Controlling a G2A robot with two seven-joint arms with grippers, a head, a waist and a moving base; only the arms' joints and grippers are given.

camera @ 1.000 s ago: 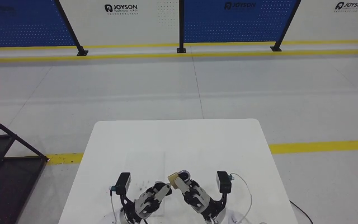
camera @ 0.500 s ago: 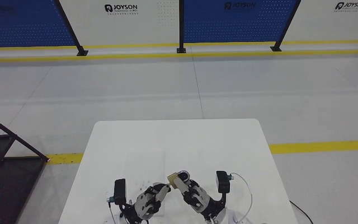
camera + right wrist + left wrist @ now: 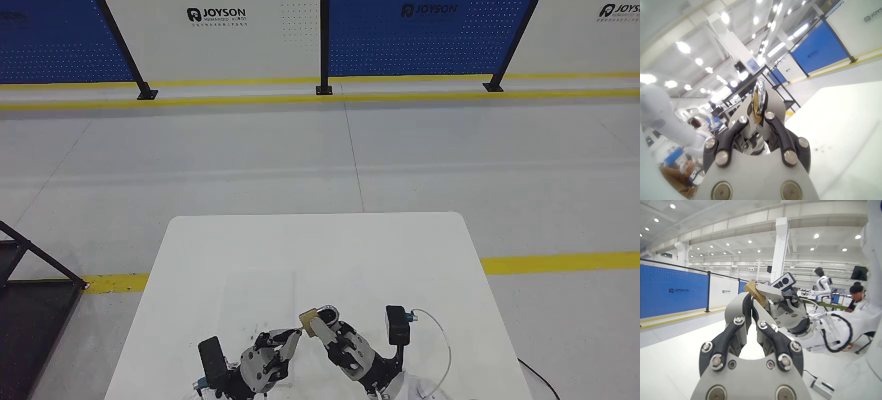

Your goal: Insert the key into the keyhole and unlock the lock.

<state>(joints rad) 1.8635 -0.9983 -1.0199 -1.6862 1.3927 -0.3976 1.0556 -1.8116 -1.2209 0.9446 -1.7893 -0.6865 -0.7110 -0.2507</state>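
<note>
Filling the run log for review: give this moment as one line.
left gripper: shut, tips at padlock | right gripper: shut on padlock | place: over table, near edge

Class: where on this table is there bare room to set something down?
Bare: far half and side edges of the table. Crowded: the near edge, where the left gripper and the right gripper, holding the padlock, meet.

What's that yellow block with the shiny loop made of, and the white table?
Golden-yellow padlock body: likely brass, with a dull satin sheen. Its silvery curved shackle: probably chrome-plated steel, mirroring the ceiling lights. White tabletop: matte, smooth; laminate or painted board, can't tell.
</note>
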